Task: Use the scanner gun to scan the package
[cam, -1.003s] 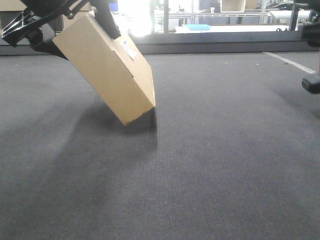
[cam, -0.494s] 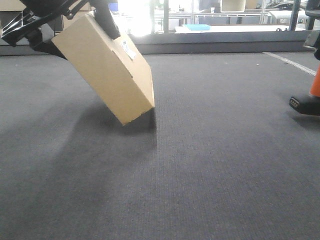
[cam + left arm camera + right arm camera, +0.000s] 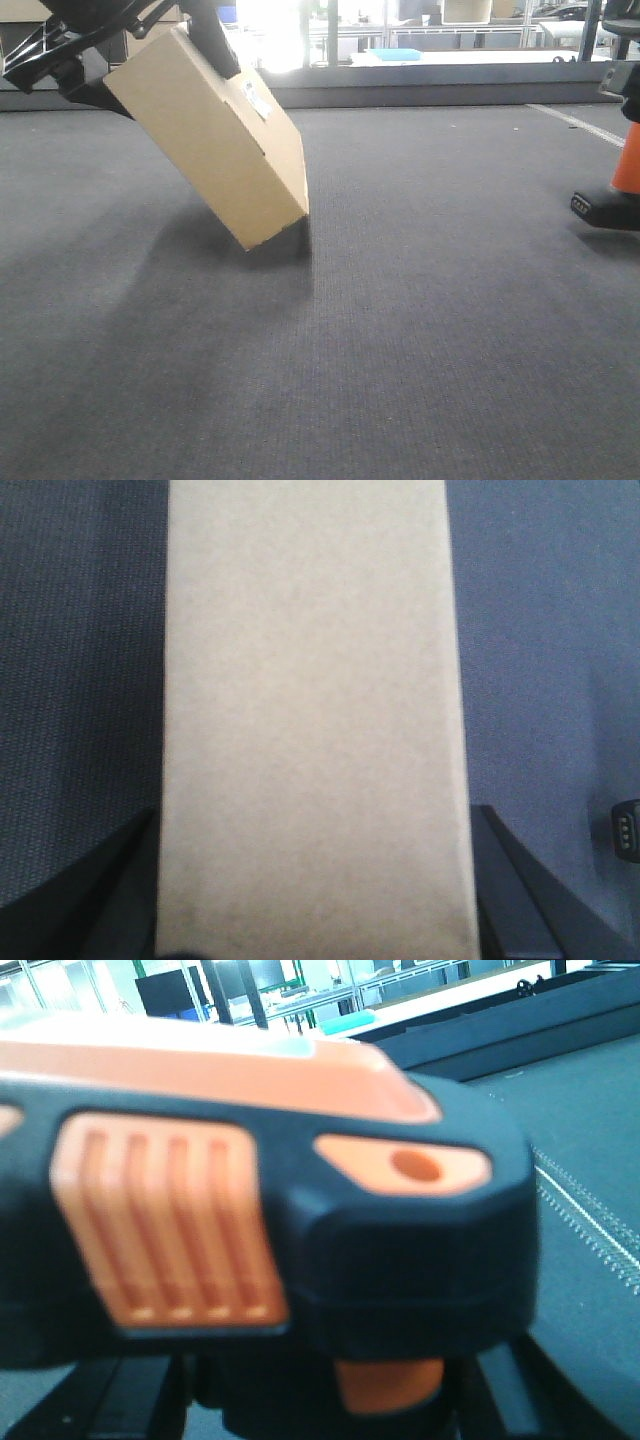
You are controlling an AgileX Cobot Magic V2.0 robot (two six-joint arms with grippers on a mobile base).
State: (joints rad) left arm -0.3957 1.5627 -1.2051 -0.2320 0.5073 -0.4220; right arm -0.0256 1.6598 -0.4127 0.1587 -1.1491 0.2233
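Left pincer (image 3: 150, 68), at upper left, clamped the one tilted box (image 3: 215, 140), its low corner near the grey carpet (image 3: 400, 330). Right pincer (image 3: 320, 1400) gripped the one scanner (image 3: 622, 175), whose orange handle and black base showed at the right edge of the front view, well apart from the box.

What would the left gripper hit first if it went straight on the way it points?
The left gripper clamps the package and points down, so the package's low corner would meet the grey carpet first. Whether that corner touches it now is unclear.
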